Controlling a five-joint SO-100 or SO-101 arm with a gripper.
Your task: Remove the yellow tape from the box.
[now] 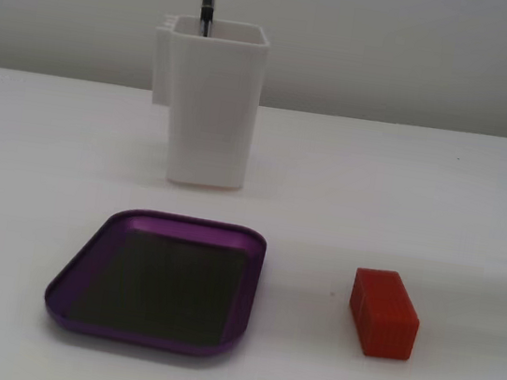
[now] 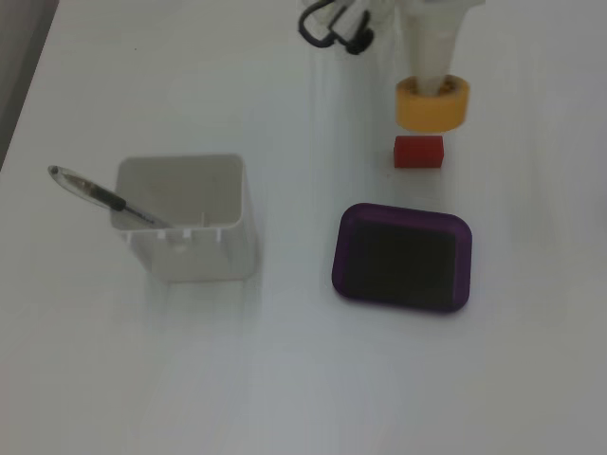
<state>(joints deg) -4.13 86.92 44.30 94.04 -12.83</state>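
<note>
Hanging on white pincer at top of downward-looking fixed view, yellow tape sits outside box, one finger running down through its hollow core. Pincer grasping tape, though second finger not visible. Tape just above red block in that view, whether touching it cannot tell. Purple box lies further down, well apart, dark bottom bare. White container with pen stands left on bench. Low fixed view shows no pincer or tape.
</note>
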